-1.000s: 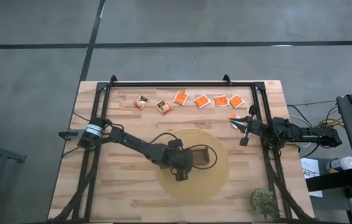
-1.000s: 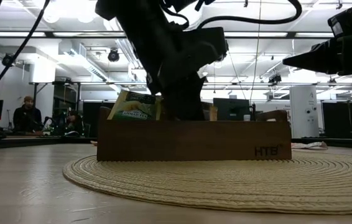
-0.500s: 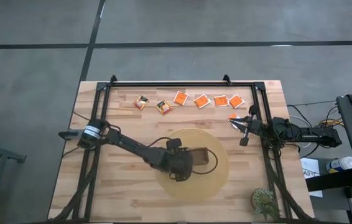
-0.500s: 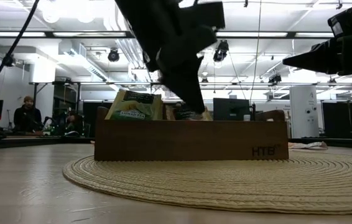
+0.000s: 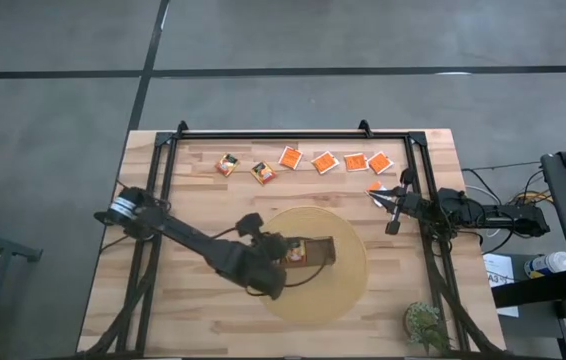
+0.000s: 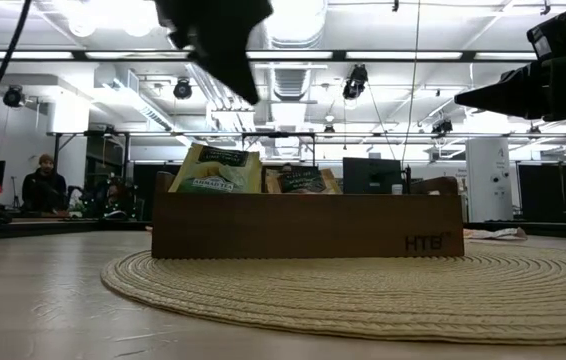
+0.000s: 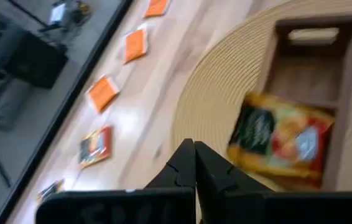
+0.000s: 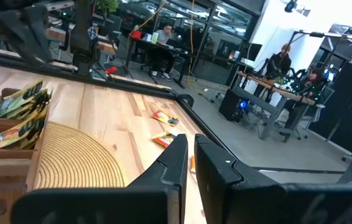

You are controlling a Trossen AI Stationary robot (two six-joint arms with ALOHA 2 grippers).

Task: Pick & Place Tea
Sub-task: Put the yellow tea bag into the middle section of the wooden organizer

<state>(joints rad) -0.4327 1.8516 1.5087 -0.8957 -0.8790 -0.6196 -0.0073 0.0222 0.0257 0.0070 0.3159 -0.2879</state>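
A: Where does the tea sit at this moment?

B: Split two ways. Six sachets lie in a row along the far edge of the tabletop [image 5: 203, 300]: a green-and-yellow sachet [image 5: 226, 164], a yellow-orange sachet [image 5: 263, 172], then four orange ones, the first orange sachet [image 5: 290, 157] leading. Another orange one [image 5: 374, 187] lies just beside the right gripper [image 5: 383, 201]. A few more already stand in the wooden tray [image 6: 308, 238] on the round woven mat [image 5: 348, 275].

A: And the grippers?

B: The left gripper [image 7: 194, 163] hangs over the tray's left end with its fingers pressed together and nothing between them; a green-and-yellow packet [image 7: 280, 138] lies in the compartment under it. The right gripper is near the tabletop's right edge, fingers almost touching, empty as far as I can see.

A: How would a sachet handle?

B: My guess: very light, thin, a bit crinkly and slick. Lying flat, it offers little to pinch from above. I would take it across two opposite edges, or press down so it buckles slightly. A light squeeze should do; a stray nudge would probably send it sliding.
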